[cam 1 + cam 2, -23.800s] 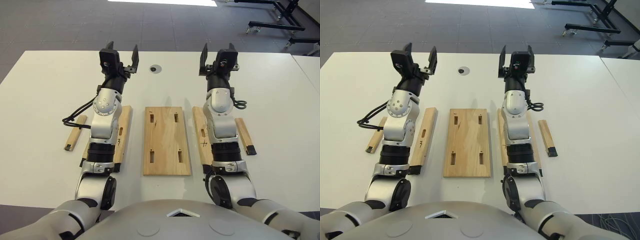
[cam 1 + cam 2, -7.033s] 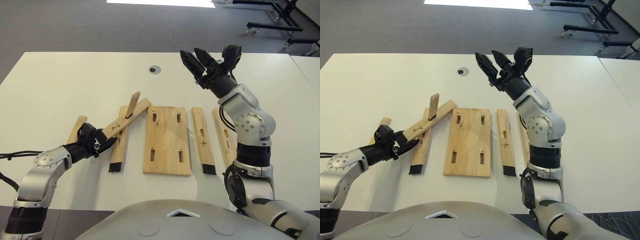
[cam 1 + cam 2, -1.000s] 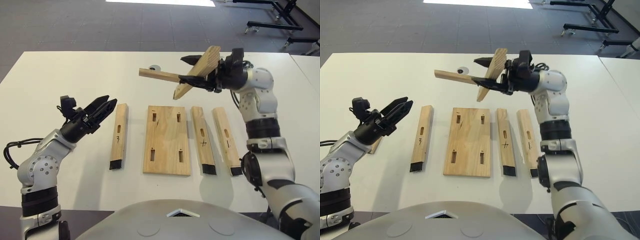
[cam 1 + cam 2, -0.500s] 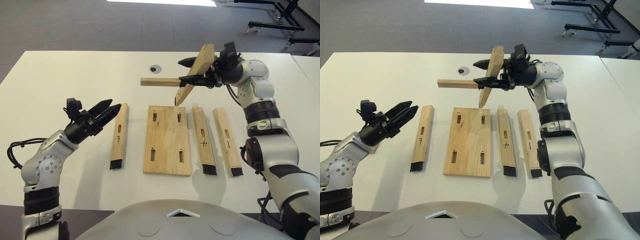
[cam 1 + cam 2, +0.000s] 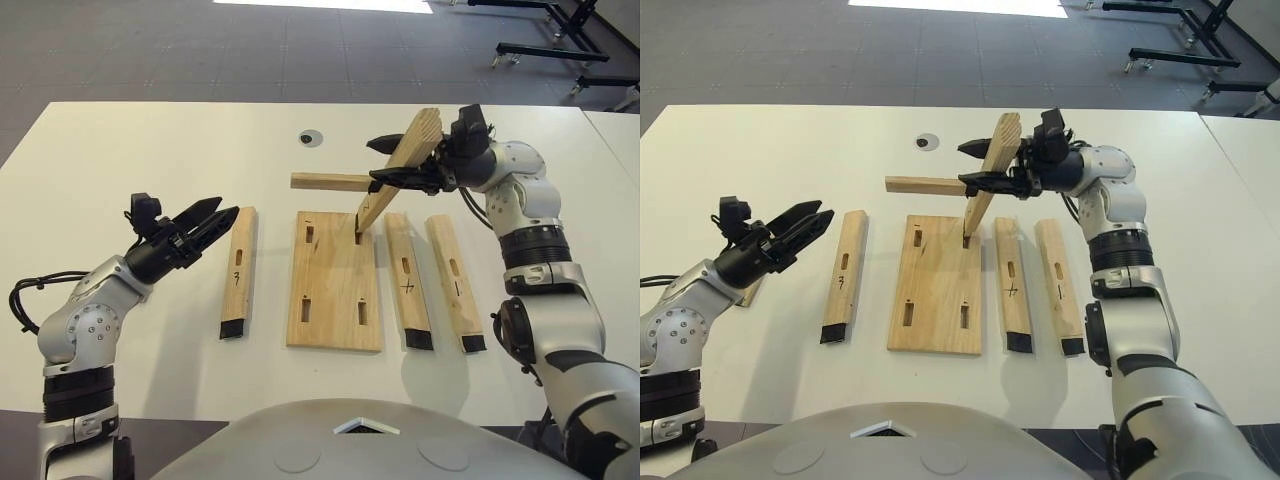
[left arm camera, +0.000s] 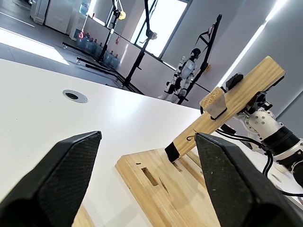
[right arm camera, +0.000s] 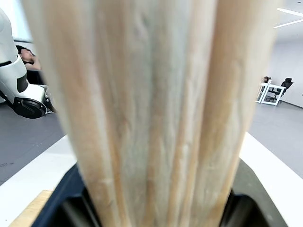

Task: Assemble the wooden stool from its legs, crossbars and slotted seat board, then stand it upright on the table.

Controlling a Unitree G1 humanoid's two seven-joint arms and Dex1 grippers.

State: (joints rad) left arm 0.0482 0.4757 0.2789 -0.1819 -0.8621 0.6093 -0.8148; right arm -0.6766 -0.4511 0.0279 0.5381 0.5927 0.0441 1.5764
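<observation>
R end effector [image 5: 386, 161] clamped on leg [image 5: 376, 205] w/ crossbar [image 5: 325, 181], tilted, tip at far-right slot of seat board [image 5: 333, 290] | L end effector [image 5: 228, 206] open above counter [image 5: 120, 150] | adv: bring leg upright, align w/ slot, press straight down, slow.

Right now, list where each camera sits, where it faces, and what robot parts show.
Left eye view: on the head, looking down over the table; both arms, left gripper open, right gripper clamping the leg.
Right eye view: same head, same scene.
Left wrist view: left wrist, facing across the seat board toward the leg; own fingers frame it.
Right wrist view: right wrist, close against the leg.
Shared: eyes and left wrist see the leg's dark tip at a seat-board slot.
</observation>
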